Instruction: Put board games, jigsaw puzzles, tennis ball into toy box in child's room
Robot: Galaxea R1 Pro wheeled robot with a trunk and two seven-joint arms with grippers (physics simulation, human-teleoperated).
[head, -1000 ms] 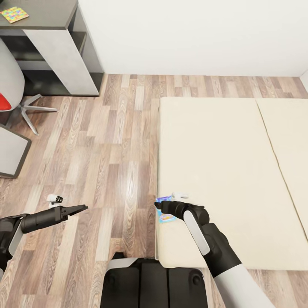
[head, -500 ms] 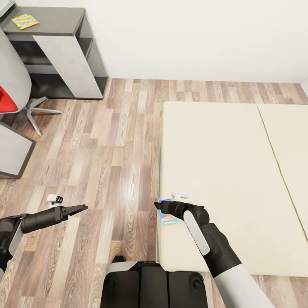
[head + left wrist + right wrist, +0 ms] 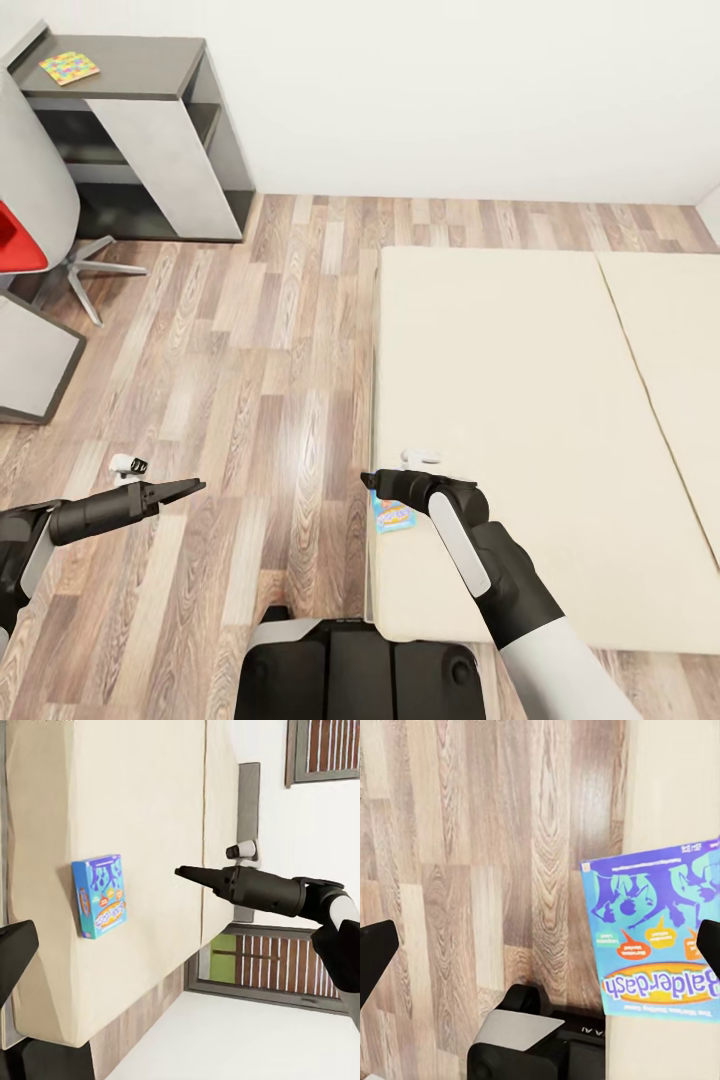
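A blue board game (image 3: 394, 516) with cartoon print lies flat near the left edge of the beige bed (image 3: 530, 400). My right gripper (image 3: 370, 480) hovers above the game's far corner, open, with nothing between its fingers. In the right wrist view the box (image 3: 660, 937) reads "Balderdash", and one fingertip (image 3: 375, 952) shows at each side of that view. The left wrist view shows the box (image 3: 100, 895) on the mattress with the right gripper (image 3: 181, 872) held clear of it. My left gripper (image 3: 190, 488) hangs open over the floor. One jigsaw puzzle (image 3: 69, 67) lies on the dark-grey section of the table (image 3: 140, 60).
Wood-plank floor (image 3: 260, 350) separates the bed from the table. A red-and-white swivel chair (image 3: 25, 235) stands at the left, and a grey surface corner (image 3: 30, 365) juts in below it. My own dark base (image 3: 360, 665) sits against the bed's near corner.
The whole view has shifted, so bed, table and chair sit lower in the picture. More of the blue board game shows below the right gripper. Both arms hold the same pose.
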